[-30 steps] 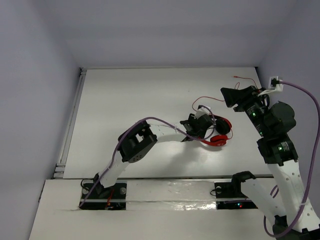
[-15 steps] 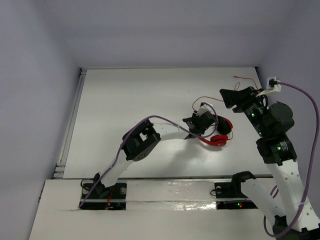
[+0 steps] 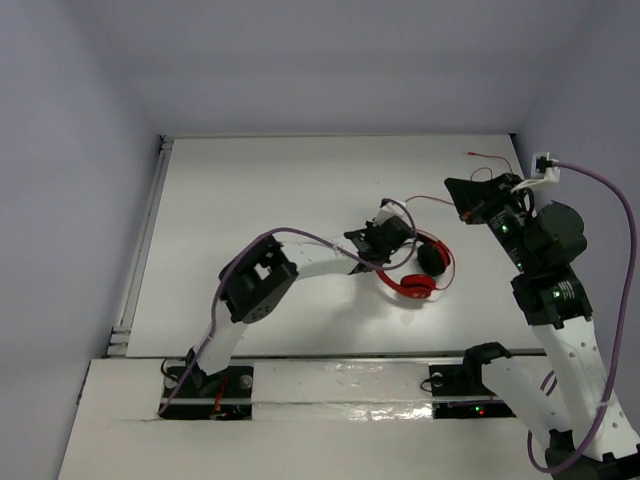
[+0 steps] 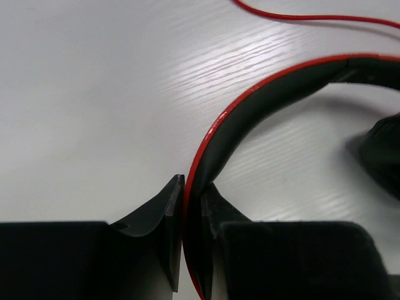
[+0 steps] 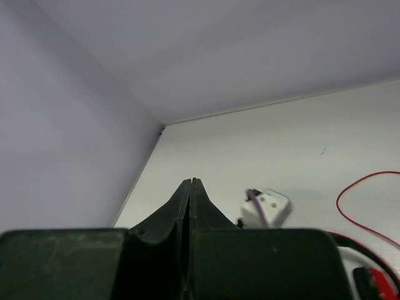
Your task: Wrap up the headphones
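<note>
The red headphones [image 3: 412,285] lie on the white table right of centre, with one red earcup facing up and a black pad [image 3: 432,258] beside it. My left gripper [image 3: 383,240] is shut on their headband [image 4: 250,106], which runs red and black between the fingers [image 4: 192,184]. The thin red cord [image 3: 425,199] loops from the headphones toward my right gripper [image 3: 450,186], and its end [image 3: 487,156] lies by the far right corner. My right gripper [image 5: 190,181] is shut with nothing seen between its fingers. A stretch of the cord [image 5: 350,212] shows at its right.
Lilac walls close the table at the back and both sides. A metal rail [image 3: 145,240] runs along the left edge. A purple robot cable [image 3: 610,200] arcs beside the right arm, and another [image 3: 300,240] drapes over the left arm.
My left gripper has shut on the headband and drawn the headphones left and slightly nearer. My right gripper has closed from open and stayed near its place.
</note>
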You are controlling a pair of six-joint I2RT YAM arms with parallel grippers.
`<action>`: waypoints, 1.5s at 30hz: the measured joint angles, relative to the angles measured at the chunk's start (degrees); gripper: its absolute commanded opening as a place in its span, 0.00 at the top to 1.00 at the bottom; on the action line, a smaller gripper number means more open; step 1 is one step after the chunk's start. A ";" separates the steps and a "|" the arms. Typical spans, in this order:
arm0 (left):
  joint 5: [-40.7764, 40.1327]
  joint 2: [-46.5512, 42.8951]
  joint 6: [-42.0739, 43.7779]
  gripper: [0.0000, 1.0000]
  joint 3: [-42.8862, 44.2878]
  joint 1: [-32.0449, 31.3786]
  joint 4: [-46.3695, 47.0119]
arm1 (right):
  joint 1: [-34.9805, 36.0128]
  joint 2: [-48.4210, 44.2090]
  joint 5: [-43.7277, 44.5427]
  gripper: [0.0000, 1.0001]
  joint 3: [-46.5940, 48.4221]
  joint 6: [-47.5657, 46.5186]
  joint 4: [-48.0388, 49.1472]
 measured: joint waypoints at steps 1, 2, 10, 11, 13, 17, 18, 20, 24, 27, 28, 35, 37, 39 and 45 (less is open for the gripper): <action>0.57 -2.80 0.48 1.00 -1.75 0.66 -1.09 | 0.00 0.31 -0.46 1.00 0.00 -0.07 0.31; 1.22 -5.99 1.29 1.00 -3.43 1.46 -2.51 | 0.00 0.72 -1.11 1.00 0.00 -0.15 0.81; 4.26 -37.27 6.88 1.00 -8.72 11.67 -11.87 | 0.00 9.01 -10.43 1.00 3.30 -3.26 5.14; 4.11 -40.48 7.48 1.00 -8.63 13.07 -12.74 | 0.00 10.82 -12.28 0.98 4.87 -3.93 5.68; 4.22 -45.24 8.52 1.00 -8.11 15.43 -14.56 | 0.00 13.62 -15.30 0.87 6.97 -5.18 8.22; 8.44 -49.57 11.30 1.00 -4.22 22.08 -19.91 | 0.00 15.69 -22.49 0.37 7.45 -8.28 12.79; 8.90 -49.57 11.47 1.00 -3.63 22.60 -20.28 | -0.02 15.93 -24.87 0.37 7.41 -9.27 13.70; 11.47 -48.78 12.26 1.00 -0.22 25.79 -22.71 | 0.00 16.24 -28.85 0.27 7.06 -11.13 15.06; 17.77 -46.18 12.68 1.00 6.38 31.82 -25.42 | 0.00 17.18 -36.63 0.16 6.80 -15.28 15.10; 24.26 -43.30 12.11 1.00 11.74 36.00 -25.99 | 0.00 17.84 -40.61 0.14 5.01 -16.94 16.44; 25.88 -42.18 11.78 1.00 13.53 36.98 -26.12 | 0.00 17.92 -41.44 0.14 3.74 -17.40 16.76; 35.39 -37.46 9.14 1.00 22.64 38.53 -27.06 | 0.00 23.37 -40.09 0.11 -1.40 -19.82 17.62; 37.57 -37.35 8.68 1.00 24.13 38.71 -27.28 | 0.00 26.08 -38.71 0.11 -1.42 -20.06 18.23; 39.91 -37.42 7.93 1.00 25.24 38.95 -27.23 | -0.02 28.59 -37.59 0.11 -1.42 -20.24 18.95; 46.01 -37.68 5.70 1.00 26.03 41.18 -27.23 | -0.02 34.10 -32.83 0.15 -3.72 -20.02 25.22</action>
